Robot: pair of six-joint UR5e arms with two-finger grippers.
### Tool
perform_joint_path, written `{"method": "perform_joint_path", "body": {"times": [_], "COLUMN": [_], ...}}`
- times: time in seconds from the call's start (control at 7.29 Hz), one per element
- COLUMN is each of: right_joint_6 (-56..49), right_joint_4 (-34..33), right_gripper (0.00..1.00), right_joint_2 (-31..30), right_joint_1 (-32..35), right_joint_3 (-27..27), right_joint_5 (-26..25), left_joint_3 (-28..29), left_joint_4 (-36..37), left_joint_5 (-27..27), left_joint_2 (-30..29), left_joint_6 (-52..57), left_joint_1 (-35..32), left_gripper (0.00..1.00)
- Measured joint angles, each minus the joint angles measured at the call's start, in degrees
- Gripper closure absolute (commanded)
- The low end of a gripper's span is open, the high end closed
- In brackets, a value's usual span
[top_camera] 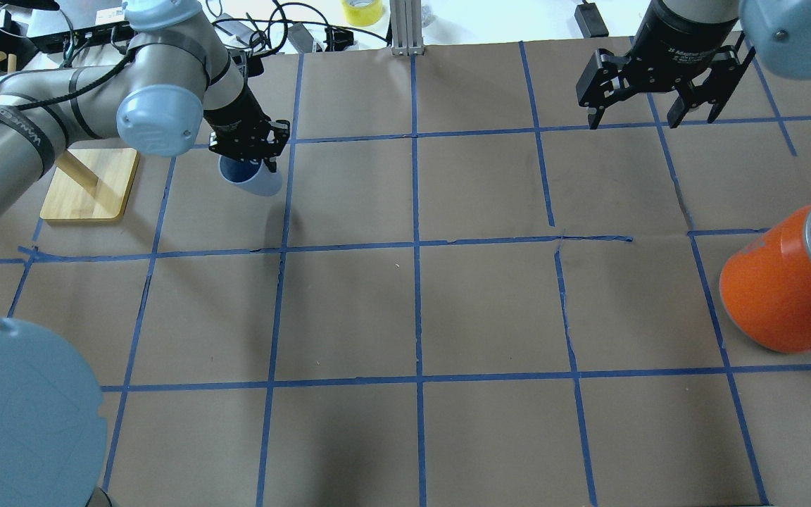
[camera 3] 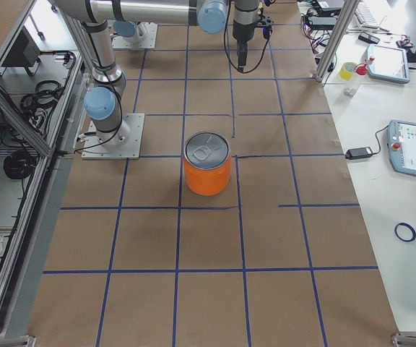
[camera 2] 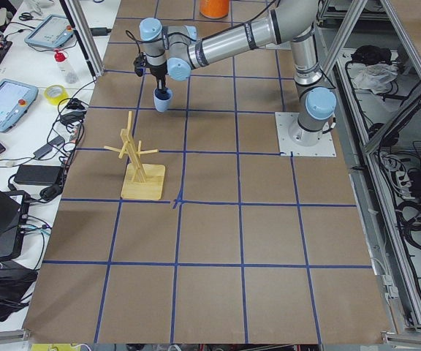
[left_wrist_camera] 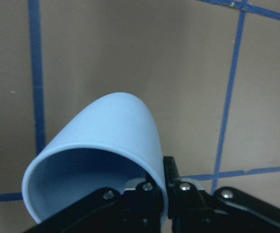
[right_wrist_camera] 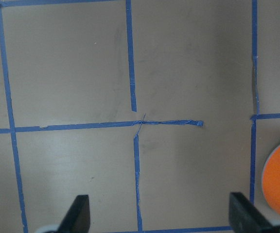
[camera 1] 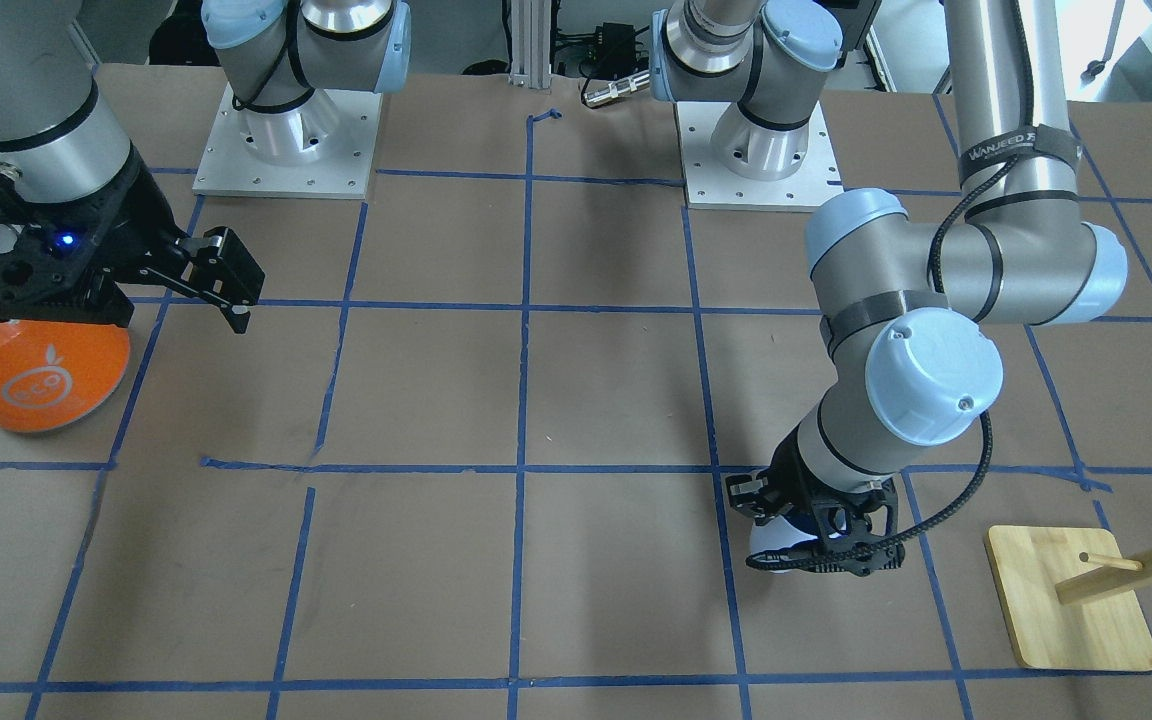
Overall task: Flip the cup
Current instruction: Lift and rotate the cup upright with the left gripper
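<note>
Pale blue plastic, smooth and tapered: the cup (left_wrist_camera: 106, 145) hangs tilted from my left jaws above the brown paper surface (top_camera: 490, 303). It is on my left side toward the far edge, near the wooden peg stand (top_camera: 89, 186). Its mouth faces up toward my wrist and its rounded base points down and away. The base hangs clear of the surface. My judgement is that the grip is the weak point. I hold only a thin slice of slick rim, so turning the wrist to flip the cup could let it pivot or slide out. If I let go while it is tilted or too high, the rounded base and taper could send it rolling. A wide swing could also knock the stand. My left jaws are nearly closed, pinching the cup's wall at the rim, with one finger inside the mouth and one outside. My right jaws are spread wide and hold nothing. They hover over bare surface on my right, well apart from the cup, with the big orange can (top_camera: 778, 296) nearby.
</note>
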Motion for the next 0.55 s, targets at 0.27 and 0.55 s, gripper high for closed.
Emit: {"method": "perform_joint_path", "body": {"times": [0.27,0.55], "right_joint_6": [0.00,0.02], "right_joint_4": [0.06,0.22], "right_gripper": [0.00,0.00], "right_joint_2": [0.00,0.00], "right_joint_1": [0.00,0.00], "right_joint_3": [0.00,0.00], "right_joint_5": [0.00,0.00], "left_joint_3": [3.58,5.58], "left_joint_4": [-2.08,-2.31], "left_joint_5": [3.99,4.81], "left_joint_2": [-3.51,-5.85], "left_joint_6": [4.64,7.72], "left_joint_1": [0.40,0.88], "left_gripper": [1.00,1.00]}}
